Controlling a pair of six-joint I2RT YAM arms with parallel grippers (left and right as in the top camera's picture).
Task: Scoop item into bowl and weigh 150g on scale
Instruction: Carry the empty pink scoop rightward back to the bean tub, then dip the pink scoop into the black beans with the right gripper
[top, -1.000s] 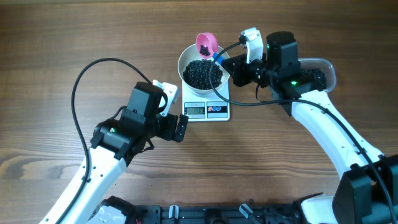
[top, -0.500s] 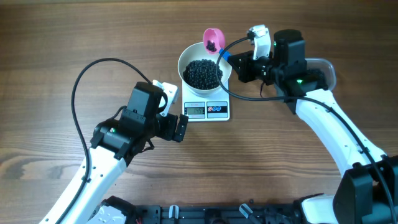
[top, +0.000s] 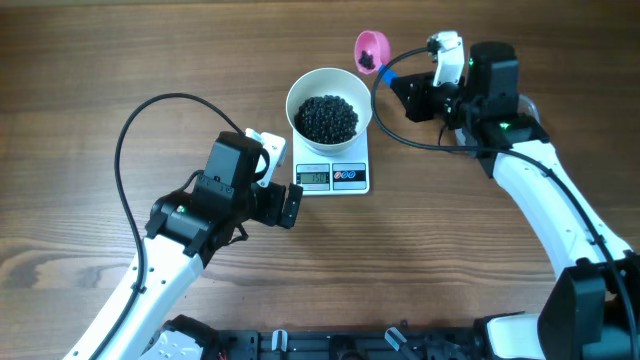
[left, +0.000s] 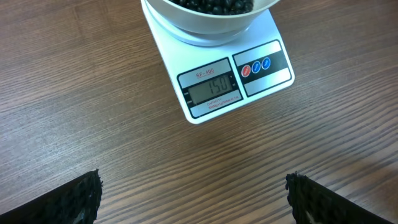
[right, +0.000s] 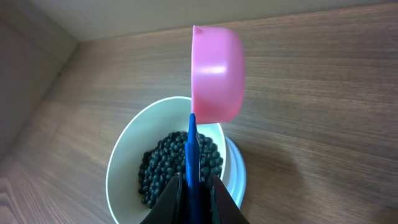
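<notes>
Pinching the blue handle (right: 192, 149), R gripper (right: 193, 188) holds the pink scoop (top: 371, 48) over the table, just beyond the bowl (top: 300, 92) on its right, not touching. Bowl sits on the scale (top: 352, 178) w/ beads (top: 328, 117) heaped inside; a few more in the scoop. Display (left: 213, 91) reads 150. L gripper (top: 292, 207) hangs near scale's front-left corner, jaws wide apart, empty.

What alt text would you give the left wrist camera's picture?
A white kitchen scale on a wooden table shows 150 on its display, with a white bowl of black beads on it. Two dark fingers frame the bottom corners, wide apart.
</notes>
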